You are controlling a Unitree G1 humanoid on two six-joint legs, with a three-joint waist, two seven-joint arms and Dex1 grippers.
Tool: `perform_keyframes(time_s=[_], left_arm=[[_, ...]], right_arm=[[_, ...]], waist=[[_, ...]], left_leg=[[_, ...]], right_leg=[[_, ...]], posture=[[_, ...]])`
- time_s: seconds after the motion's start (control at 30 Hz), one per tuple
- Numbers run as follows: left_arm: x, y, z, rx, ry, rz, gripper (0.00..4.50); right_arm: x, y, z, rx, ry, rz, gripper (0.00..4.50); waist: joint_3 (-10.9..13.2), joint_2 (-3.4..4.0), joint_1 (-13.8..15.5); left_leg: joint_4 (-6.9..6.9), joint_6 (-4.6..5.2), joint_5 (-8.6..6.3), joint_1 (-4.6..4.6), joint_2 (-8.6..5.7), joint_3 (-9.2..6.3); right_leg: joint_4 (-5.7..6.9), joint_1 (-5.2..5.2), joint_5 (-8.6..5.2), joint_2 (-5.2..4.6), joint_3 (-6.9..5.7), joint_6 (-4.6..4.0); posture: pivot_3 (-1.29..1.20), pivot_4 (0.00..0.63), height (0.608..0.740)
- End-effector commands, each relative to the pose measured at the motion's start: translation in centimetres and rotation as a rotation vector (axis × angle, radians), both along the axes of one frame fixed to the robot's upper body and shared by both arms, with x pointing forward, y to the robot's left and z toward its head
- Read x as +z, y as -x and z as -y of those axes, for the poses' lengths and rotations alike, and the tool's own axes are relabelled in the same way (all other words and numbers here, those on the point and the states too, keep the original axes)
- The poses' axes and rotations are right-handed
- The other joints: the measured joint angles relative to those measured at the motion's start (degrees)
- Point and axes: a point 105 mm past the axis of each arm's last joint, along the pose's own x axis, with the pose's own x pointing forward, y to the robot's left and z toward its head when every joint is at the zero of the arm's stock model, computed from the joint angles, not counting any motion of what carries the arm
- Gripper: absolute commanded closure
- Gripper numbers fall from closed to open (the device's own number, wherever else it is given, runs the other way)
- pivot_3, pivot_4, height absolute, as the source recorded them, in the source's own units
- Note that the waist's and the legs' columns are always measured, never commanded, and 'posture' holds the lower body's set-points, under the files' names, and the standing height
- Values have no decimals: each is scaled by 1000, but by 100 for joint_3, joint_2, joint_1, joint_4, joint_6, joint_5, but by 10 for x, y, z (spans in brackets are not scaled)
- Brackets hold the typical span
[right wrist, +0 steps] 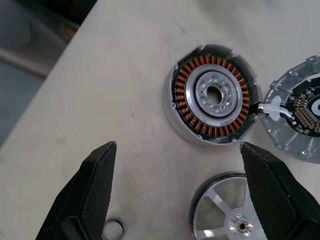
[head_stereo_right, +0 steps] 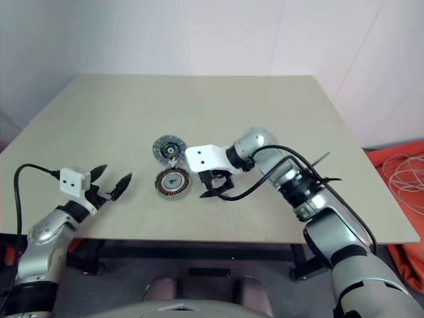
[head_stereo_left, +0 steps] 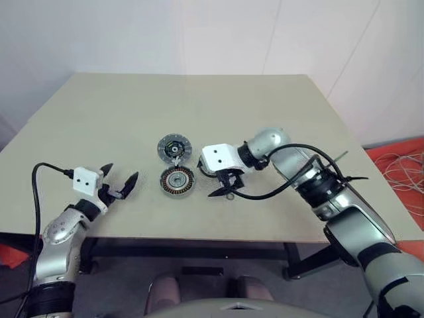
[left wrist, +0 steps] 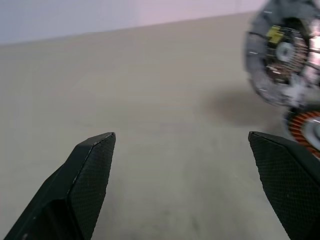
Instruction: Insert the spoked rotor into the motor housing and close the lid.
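Hovering with my right jaws (right wrist: 177,192) spread wide over the spoked rotor (right wrist: 225,212), left jaws (head_stereo_left: 119,182) likewise apart; it looks stiff, slick metal, so I'd grip across its rim.

Around one motor housing (right wrist: 212,95) with copper windings lie three other parts: one lid (right wrist: 300,120) touching its rim, one spoked rotor (right wrist: 225,210) just beside it, and one tiny black ring (right wrist: 113,229) near it. One table (head_stereo_left: 199,106) bears them all.
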Motion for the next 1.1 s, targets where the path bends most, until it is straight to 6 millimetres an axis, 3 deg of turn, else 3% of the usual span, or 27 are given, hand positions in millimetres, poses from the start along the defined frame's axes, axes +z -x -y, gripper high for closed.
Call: perform_keyframes(time_s=[0.03,0.17,0.37,0.7,0.83,1.1], left_arm=[[9,9,8,-119,-14,-3,0],[2,19,12,-195,-52,-49,0],[2,19,13,-203,-63,-44,0],[4,15,13,-172,-85,-13,0],[6,12,11,-159,-94,1,0],[7,6,10,-147,-107,17,0]], right_arm=[[6,-5,-6,103,82,111,42],[3,-9,-15,155,131,151,42],[-2,-11,-28,226,196,211,42],[-32,-9,-35,304,284,267,42],[-37,-10,-38,302,282,272,950],[-25,-8,-45,340,236,317,3852]], waist=[[0,0,-6],[0,0,-8],[0,-1,-6],[0,-3,-13],[0,-3,-19],[-1,-5,-11]], left_leg=[[0,0,0,0,-1,0],[0,0,0,1,-1,2],[1,-1,1,1,-1,2],[6,-4,2,4,0,2],[6,-5,3,8,1,2],[9,-7,4,15,0,2]], right_leg=[[1,-1,0,0,0,-1],[4,-3,0,0,2,-1],[13,-5,-1,0,2,-4],[29,-8,-5,0,3,-9],[36,-9,-6,0,3,-11],[45,-6,-9,0,4,-15]], posture=[[0,0,740],[0,0,740],[0,0,740],[0,0,740],[0,0,740],[0,0,740]])
